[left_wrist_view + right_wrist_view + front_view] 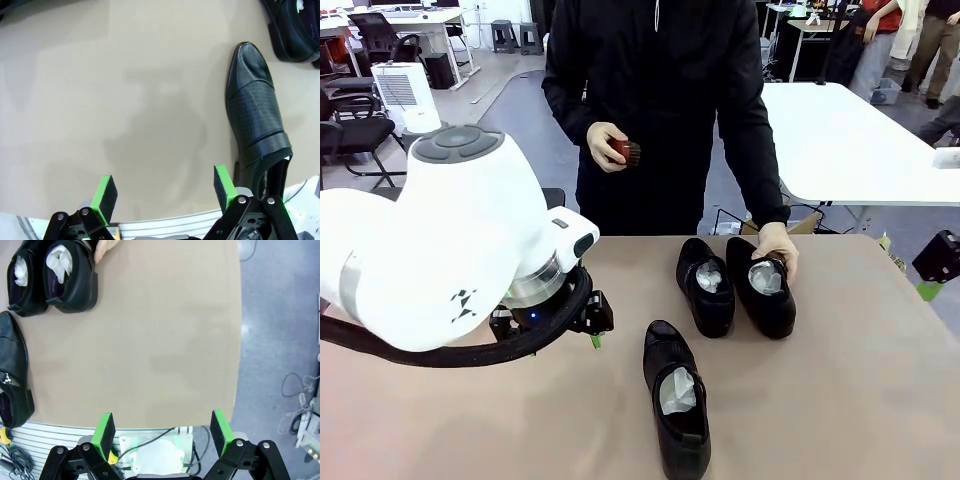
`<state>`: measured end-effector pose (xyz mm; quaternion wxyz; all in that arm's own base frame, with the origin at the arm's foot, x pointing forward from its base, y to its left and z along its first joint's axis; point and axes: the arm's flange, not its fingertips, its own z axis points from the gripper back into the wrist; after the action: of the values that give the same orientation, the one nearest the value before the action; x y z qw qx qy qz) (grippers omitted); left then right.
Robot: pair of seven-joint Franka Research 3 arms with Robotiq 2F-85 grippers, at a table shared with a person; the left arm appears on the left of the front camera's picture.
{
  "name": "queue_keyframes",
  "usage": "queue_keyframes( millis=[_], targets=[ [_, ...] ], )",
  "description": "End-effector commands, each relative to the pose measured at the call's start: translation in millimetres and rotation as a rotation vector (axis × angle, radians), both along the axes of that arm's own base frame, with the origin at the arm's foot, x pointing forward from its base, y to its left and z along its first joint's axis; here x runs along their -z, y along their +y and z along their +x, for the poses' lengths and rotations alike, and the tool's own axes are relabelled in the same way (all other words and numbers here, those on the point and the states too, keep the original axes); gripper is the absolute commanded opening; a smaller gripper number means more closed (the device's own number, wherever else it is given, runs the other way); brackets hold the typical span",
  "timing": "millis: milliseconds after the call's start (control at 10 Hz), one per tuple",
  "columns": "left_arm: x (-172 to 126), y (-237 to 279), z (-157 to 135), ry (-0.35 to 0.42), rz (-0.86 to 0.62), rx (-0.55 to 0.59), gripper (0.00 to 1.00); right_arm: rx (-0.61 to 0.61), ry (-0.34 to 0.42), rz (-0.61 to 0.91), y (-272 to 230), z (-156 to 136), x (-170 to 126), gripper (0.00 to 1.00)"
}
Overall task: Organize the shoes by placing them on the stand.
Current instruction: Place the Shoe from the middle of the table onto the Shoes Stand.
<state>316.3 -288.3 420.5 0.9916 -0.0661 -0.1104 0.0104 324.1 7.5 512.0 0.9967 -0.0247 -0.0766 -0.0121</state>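
Placement is being judged as not yet begun: the near shoe (pixel 677 410) is being left alone on the tan table (pixel 860 400), while the far left shoe (pixel 706 285) and the far right shoe (pixel 765 292) are being seen side by side, the latter being touched by the person's hand (pixel 777 245). The left gripper (pixel 165 187), just beside the near shoe, and the right gripper (pixel 163 426), over the table's edge, are both being held with jaws spread wide and nothing between them.

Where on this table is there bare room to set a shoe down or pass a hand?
The widest bare table lies right of the far pair of shoes, out to the edge. The front left is free, from the left claw across to the near shoe. Crowded: the middle, where the near shoe's toe nears the pair, the person's hand on one.
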Motion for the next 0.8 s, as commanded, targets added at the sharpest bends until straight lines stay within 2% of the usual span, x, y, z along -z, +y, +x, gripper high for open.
queue_keyframes(
  millis=[0, 200, 300, 500, 700],
  targets=[
    [0.4, 2.8, -3.5, -0.029, 0.007, -0.036, 1.0, 0.007, -0.001, -0.004, 0.6, -1.3, 0.7, 1.0],
    [-5.1, -11.0, -12.3, -0.034, -0.025, -0.053, 1.0, 0.007, -0.001, -0.004, 0.6, -1.3, 0.7, 1.0],
    [-1.6, -37.3, -21.2, -0.022, -0.027, -0.072, 1.0, 0.007, -0.001, -0.004, 0.6, -1.3, 0.7, 1.0],
    [18.9, -91.7, -32.7, -0.004, 0.007, -0.034, 1.0, 0.007, -0.001, -0.004, 0.6, -1.3, 0.7, 1.0],
    [32.6, -116.0, -39.2, -0.017, 0.058, -0.043, 1.0, 0.007, -0.001, -0.004, 0.6, -1.3, 0.7, 1.0]
  ],
)
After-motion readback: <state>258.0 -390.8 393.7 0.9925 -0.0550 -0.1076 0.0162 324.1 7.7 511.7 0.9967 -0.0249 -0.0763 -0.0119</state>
